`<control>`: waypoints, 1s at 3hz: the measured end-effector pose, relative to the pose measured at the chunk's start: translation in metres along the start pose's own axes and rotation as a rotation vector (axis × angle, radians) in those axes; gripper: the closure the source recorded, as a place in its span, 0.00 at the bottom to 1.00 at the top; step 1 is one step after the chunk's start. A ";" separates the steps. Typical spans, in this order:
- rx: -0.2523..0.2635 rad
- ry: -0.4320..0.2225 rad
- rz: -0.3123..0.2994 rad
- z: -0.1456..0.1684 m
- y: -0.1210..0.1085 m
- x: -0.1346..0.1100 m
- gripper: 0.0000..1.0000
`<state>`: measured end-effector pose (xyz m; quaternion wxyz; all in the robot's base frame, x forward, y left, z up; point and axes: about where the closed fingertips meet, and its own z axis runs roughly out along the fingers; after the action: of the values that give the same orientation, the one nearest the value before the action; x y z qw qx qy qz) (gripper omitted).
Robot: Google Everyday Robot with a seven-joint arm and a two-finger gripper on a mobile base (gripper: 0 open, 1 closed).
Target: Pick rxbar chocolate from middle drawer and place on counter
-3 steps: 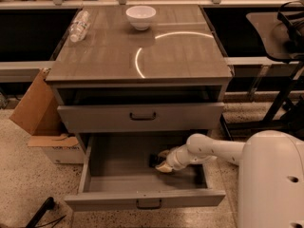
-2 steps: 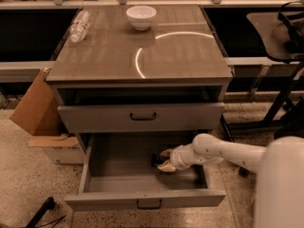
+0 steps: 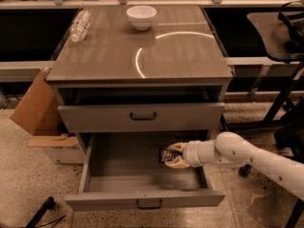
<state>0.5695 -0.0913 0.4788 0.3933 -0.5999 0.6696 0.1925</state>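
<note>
camera view: one table (image 3: 180,61) carries one white bowl (image 3: 141,17) near its far edge and one clear plastic bottle (image 3: 80,25) lying at its far left corner. below the table's near edge, one drawer (image 3: 141,117) is closed and one middle drawer (image 3: 123,163) is pulled out. one rxbar chocolate (image 3: 164,155) is held above the right side of the middle drawer's floor. the one gripper (image 3: 172,156) is above that drawer, clenched on the rxbar chocolate's right end. one cardboard box (image 3: 35,103) stands on the floor to the left.
</note>
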 end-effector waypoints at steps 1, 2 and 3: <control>0.000 0.000 0.000 0.000 0.000 0.000 1.00; -0.025 0.039 -0.071 -0.012 0.005 -0.021 1.00; -0.052 0.067 -0.189 -0.039 0.015 -0.056 1.00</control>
<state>0.5414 -0.0802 0.5425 0.3716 -0.6764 0.6176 0.1517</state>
